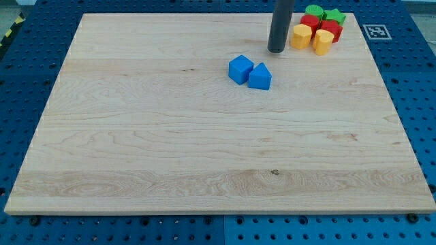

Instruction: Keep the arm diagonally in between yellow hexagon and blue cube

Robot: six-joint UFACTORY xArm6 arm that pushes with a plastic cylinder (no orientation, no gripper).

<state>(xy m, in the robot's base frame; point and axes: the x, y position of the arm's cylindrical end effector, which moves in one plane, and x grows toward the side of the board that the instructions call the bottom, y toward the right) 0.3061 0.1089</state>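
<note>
The wooden board [204, 136] lies on a blue pegboard [27, 54]. My rod [281, 24] carries no jaws and holds nothing; my tip [276, 50] rests on the board between the blue cube [240, 69] to its lower left and the yellow hexagon [300, 37] just to its right, touching neither. A second blue block [259, 77] touches the cube, and the hexagon sits in a top-right cluster with a yellow block [322, 41], red blocks [330, 30] and green blocks [315, 11].

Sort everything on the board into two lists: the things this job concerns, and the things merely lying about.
Concerned:
- yellow hexagon
- blue cube
- my tip, between those two, close to the hexagon's left side

Lying about:
- blue triangular block, touching the cube
- second yellow block
- two red blocks
- green cylinder
- green star
</note>
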